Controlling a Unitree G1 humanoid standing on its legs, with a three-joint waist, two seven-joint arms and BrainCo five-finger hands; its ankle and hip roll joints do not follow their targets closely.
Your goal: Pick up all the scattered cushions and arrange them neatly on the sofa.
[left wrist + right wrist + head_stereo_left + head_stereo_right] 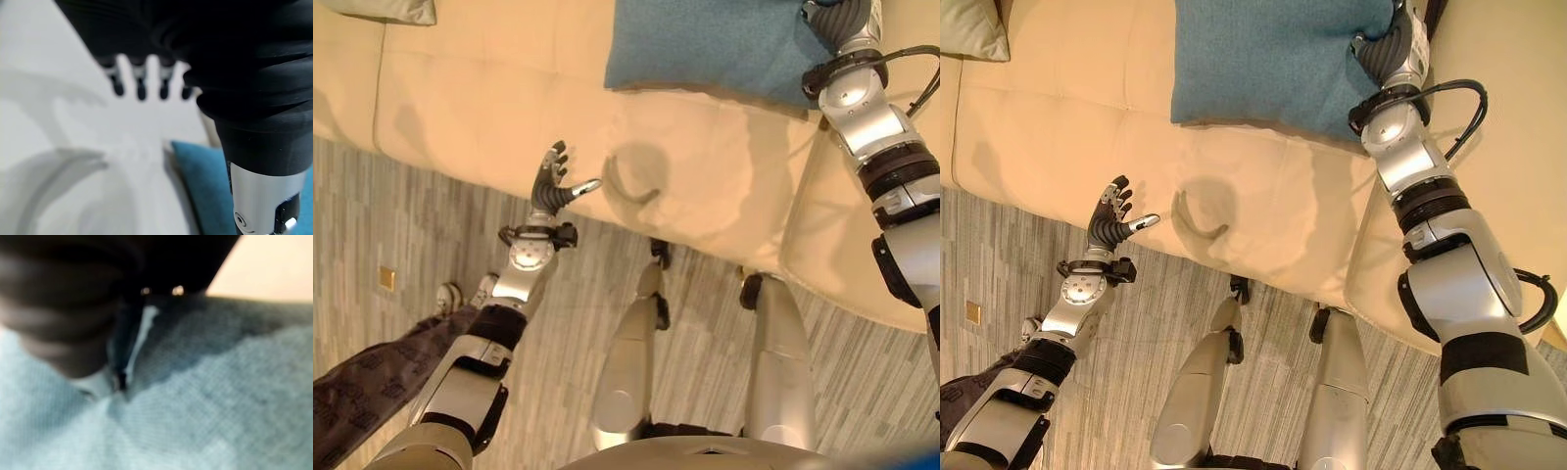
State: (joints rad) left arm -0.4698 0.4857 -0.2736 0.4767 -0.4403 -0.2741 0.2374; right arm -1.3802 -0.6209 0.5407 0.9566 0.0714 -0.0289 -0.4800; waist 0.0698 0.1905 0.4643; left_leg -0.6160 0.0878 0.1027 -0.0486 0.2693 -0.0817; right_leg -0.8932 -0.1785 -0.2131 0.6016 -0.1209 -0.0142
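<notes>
Your right hand [1386, 49] rests on the blue cushion [1268, 59] lying on the sofa [1263, 196] seat near its back edge; you cannot tell its finger state. Square the cushion upright against the backrest. Your left hand [1114, 221] hangs spread, empty, over the seat's front edge.

two silver-grey arms of smooth rounded shells, the left arm [522, 274] and right arm [1459, 279], banded black at the joints. dark ribbed covers sleeve the left hand [551, 183] and right hand [1388, 49]; the left's silver fingers are dark-tipped.
</notes>
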